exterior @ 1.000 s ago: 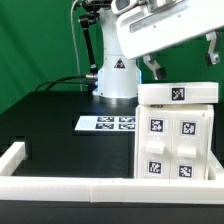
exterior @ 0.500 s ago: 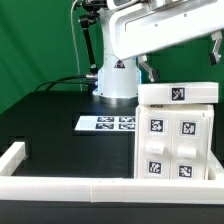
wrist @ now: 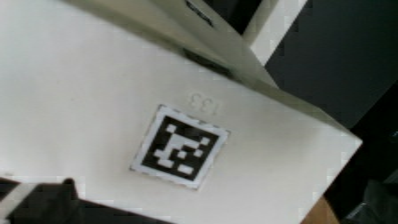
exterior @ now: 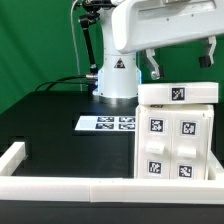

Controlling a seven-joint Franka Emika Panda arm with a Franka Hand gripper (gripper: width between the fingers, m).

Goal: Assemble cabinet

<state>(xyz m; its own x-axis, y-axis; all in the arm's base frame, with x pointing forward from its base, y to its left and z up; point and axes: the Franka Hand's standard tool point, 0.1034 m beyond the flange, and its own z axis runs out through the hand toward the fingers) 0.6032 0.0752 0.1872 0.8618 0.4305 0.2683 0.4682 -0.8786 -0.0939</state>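
Border rail: the low white border rail (exterior: 70, 186) runs along the table's near edge, nearer the camera than the claw and well below it.
Table: black table (exterior: 50, 115), bare but for the marker board and arm base to the exterior view's left of the claw.
Cabinet: the white cabinet (exterior: 178, 140) stands upright directly under the claw, with square tags on its front and top. In the wrist view its top (wrist: 125, 90) fills the picture, one tag (wrist: 182, 147) in the middle.
Claw: the claw (exterior: 184, 69) hangs just above the cabinet's top. Its dark fingers (exterior: 153, 66) are spread wide, holding nothing and apparently touching nothing.
Marker board: the marker board (exterior: 108, 123) lies flat below the claw, towards the exterior view's left.
Arm base: the white arm base (exterior: 116, 78) stands behind it.
Backdrop: the green backdrop (exterior: 30, 40) is farthest off.
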